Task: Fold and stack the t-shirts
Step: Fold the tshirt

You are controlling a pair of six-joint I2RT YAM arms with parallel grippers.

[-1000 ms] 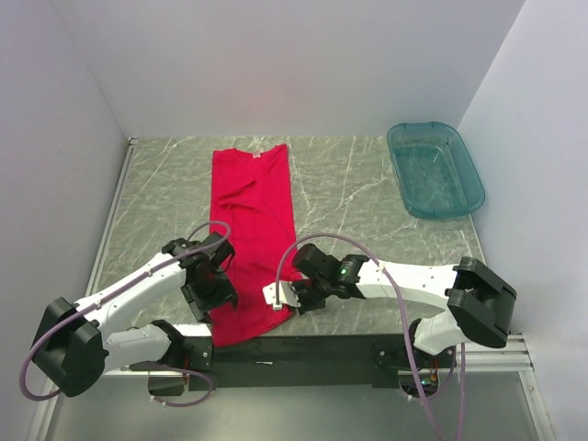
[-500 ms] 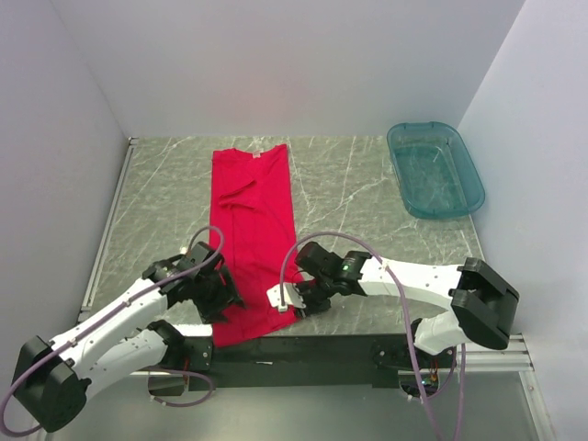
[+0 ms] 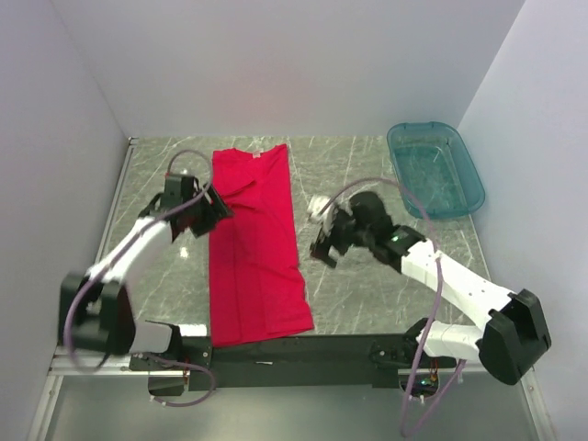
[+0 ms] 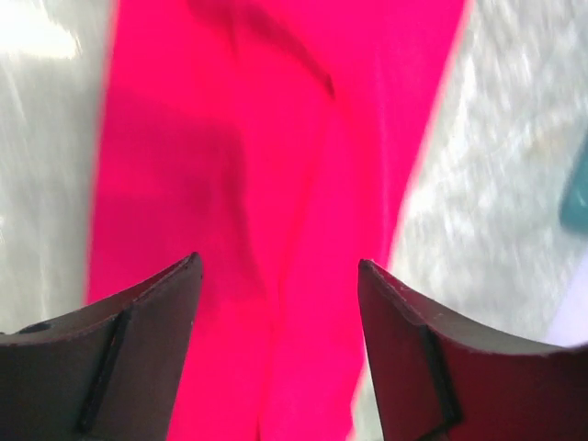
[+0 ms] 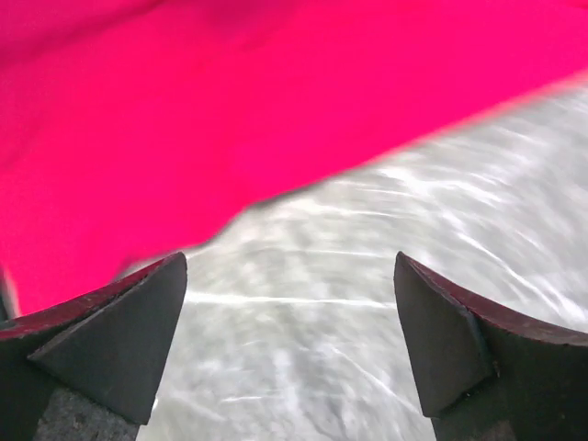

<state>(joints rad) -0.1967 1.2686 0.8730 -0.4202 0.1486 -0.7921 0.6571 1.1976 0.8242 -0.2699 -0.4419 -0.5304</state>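
Observation:
The red t-shirt (image 3: 253,239) lies flat on the marbled table as a long narrow strip, its neck with a small white label (image 3: 255,156) at the far end. My left gripper (image 3: 218,209) hovers at the shirt's left edge near the far end, open and empty; in the left wrist view it (image 4: 278,266) looks down on the red cloth (image 4: 276,138). To the right of the shirt, my right gripper (image 3: 320,248) stands open over bare table. The right wrist view shows it (image 5: 290,262) empty, with the shirt's edge (image 5: 230,110) just beyond the fingertips.
A teal plastic bin (image 3: 434,169) sits at the back right of the table (image 3: 367,184). White walls close in the left, back and right sides. The arms' black base rail (image 3: 294,349) runs along the near edge.
Both arms have swung from the shirt's near hem toward the far end. The right gripper has opened and let go of the hem, which now lies flat. The left gripper is now at the shirt's upper left edge.

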